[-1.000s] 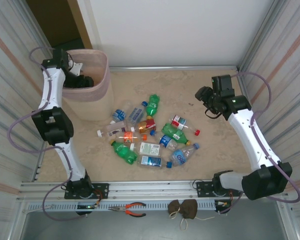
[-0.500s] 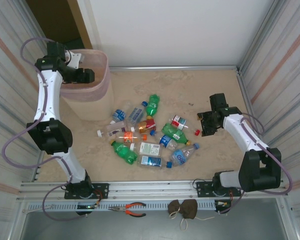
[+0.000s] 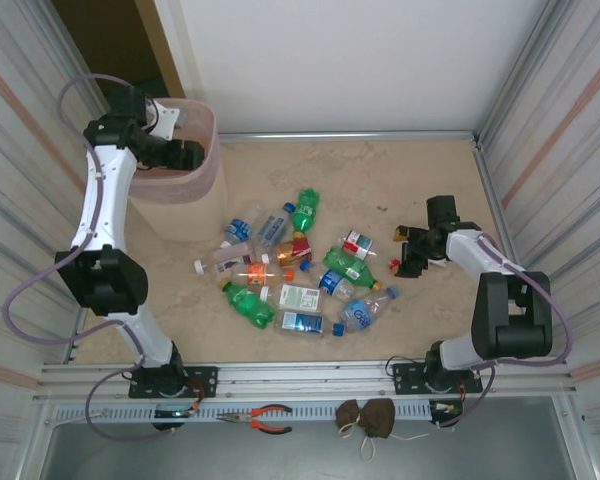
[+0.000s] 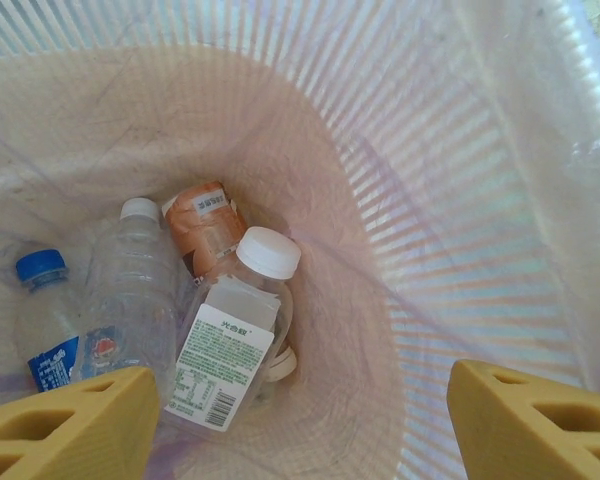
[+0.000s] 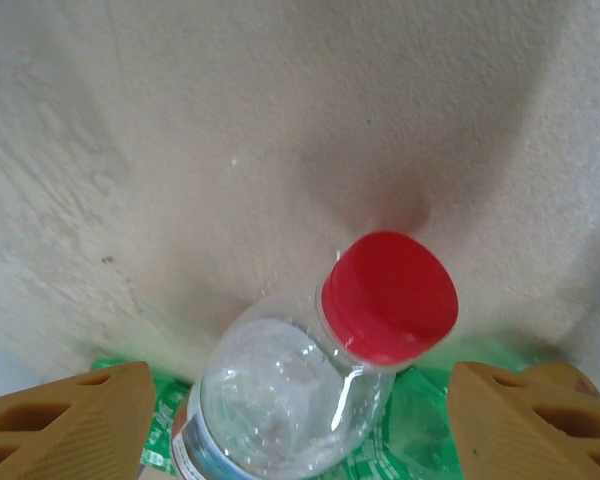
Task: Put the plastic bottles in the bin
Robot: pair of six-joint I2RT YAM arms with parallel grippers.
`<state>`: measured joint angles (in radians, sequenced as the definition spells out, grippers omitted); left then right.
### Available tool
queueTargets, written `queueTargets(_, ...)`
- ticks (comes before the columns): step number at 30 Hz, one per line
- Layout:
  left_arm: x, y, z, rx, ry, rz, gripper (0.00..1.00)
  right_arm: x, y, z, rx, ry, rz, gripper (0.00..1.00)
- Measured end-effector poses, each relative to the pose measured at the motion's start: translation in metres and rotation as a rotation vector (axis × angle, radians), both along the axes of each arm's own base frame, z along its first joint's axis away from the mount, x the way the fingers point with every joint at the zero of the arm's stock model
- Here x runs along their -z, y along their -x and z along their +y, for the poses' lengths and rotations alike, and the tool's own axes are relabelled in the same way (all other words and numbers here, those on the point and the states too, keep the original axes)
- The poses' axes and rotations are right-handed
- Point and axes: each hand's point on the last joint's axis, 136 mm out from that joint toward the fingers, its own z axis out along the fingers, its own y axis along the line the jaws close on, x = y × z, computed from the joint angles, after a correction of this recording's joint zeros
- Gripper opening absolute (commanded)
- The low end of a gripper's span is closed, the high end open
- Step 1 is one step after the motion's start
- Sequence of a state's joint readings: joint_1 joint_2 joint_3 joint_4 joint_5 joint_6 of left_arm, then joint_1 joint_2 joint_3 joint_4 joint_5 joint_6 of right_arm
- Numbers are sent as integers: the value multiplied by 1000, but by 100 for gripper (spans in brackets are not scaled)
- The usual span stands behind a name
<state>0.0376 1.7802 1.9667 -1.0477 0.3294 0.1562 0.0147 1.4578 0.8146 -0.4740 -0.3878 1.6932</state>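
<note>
Beige table (image 3: 380, 180) — left pincer (image 3: 185, 155) above bin (image 3: 212, 150), right pincer (image 3: 408, 252) low.

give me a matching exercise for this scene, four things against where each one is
1 left claw
2 right claw
3 white-capped bottle
4 pliers

a on the grey ledge
b lying inside the bin
c above the bin's opening
d open, low over the red-capped bottle

Pairs: 1-c, 2-d, 3-b, 4-a
</note>
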Motion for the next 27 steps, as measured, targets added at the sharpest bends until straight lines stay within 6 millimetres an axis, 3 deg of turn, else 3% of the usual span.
queueTargets(10,-17,7,-5,10,-1,-47,76,30,-2,9,7,-79,58,64)
queueTargets(27,-26,10,-12,23,0,-76,76,40,3,0,67,-143,62,49)
